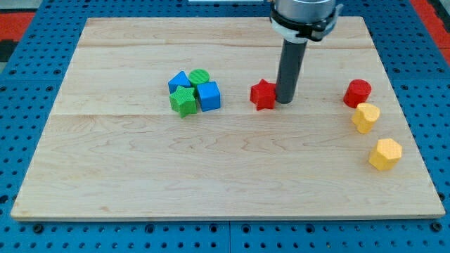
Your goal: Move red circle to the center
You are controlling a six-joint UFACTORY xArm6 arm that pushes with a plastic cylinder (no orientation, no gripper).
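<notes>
The yellow hexagon [385,154] lies nearest. My tip [285,101] touches the red star [263,95]; the red circle [357,93] lies well to the tip's right. No fingers here.

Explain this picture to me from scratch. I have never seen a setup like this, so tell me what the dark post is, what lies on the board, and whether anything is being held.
This is one camera picture looking down at a slant on a wooden board. The dark post is the end of a robot arm. It has no hand, so nothing is held; it only pushes blocks by sliding my tip along the wood.

My tip stands right beside the red star, on its right in the view.

At the view's left sits a tight cluster: a blue triangle, a green circle, a blue cube and a green star.

At the view's right are the red circle, which the arm is meant to move to the center, and two yellow blocks below it.
</notes>
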